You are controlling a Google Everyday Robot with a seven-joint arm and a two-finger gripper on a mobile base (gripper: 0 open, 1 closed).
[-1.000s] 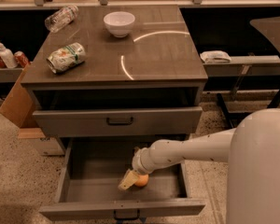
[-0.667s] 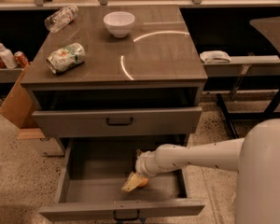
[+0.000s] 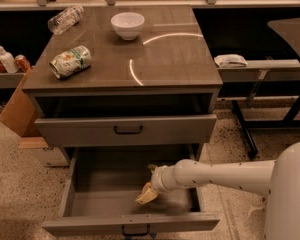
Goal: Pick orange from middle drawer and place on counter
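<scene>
The middle drawer (image 3: pixel 102 186) is pulled open at the bottom of the cabinet, and its flat grey floor shows. My white arm reaches in from the right. My gripper (image 3: pixel 146 194) hangs low over the drawer floor, right of centre and near the front wall. No orange shows; it is hidden or out of view. The counter (image 3: pixel 170 59) is the glossy grey-brown cabinet top above, with curved light reflections.
On the counter are a white bowl (image 3: pixel 127 25), a crushed green-and-white can (image 3: pixel 70 61) and a clear plastic bottle (image 3: pixel 65 18). A shut drawer front with a black handle (image 3: pixel 128 130) sits above the open drawer. A cardboard box (image 3: pixel 20 109) stands at the left, a side table (image 3: pixel 260 66) at the right.
My arm has sunk a little and its wrist has shifted slightly right. The gripper stays low inside the drawer at almost the same spot.
</scene>
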